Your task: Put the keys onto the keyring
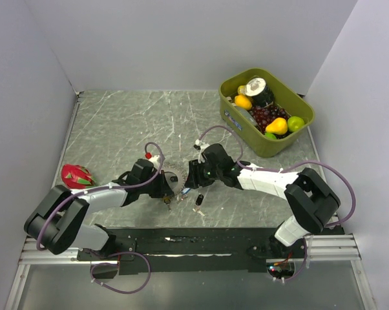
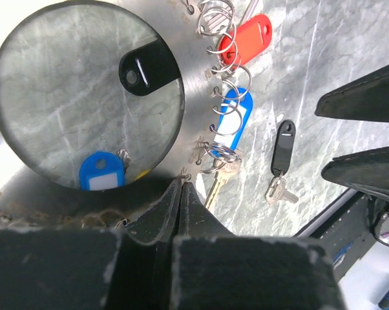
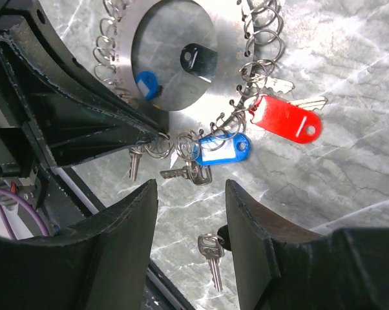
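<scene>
The keyring (image 1: 174, 175) sits on the grey marbled tabletop (image 1: 130, 123) close to the near edge, right between my two arms. In the wrist views it reads as a flat metal disc with a round middle and small wire loops strung all along its rim. My left jaws are clenched on that rim, grasping the keyring at its edge. I can't tell whether the disc lies flat or is tipped up a little. The red key (image 3: 288, 119) and the blue key (image 3: 220, 148) hang side by side from loops on the rim, heads out over the tabletop, the blue one nearer the left jaws. In the disc's round middle I see a black head and a small blue one, and I can't tell whether those are reflections. One black key (image 2: 283, 145) lies loose on the tabletop, near the ring but apart from it. My right jaws are released, fingers (image 3: 117, 245) about half open, hanging just above the blue key. Further out, a green bin (image 1: 243, 126) of fruit stands at the far right, and a pink-red fruit (image 1: 76, 175) lies by the left wall
</scene>
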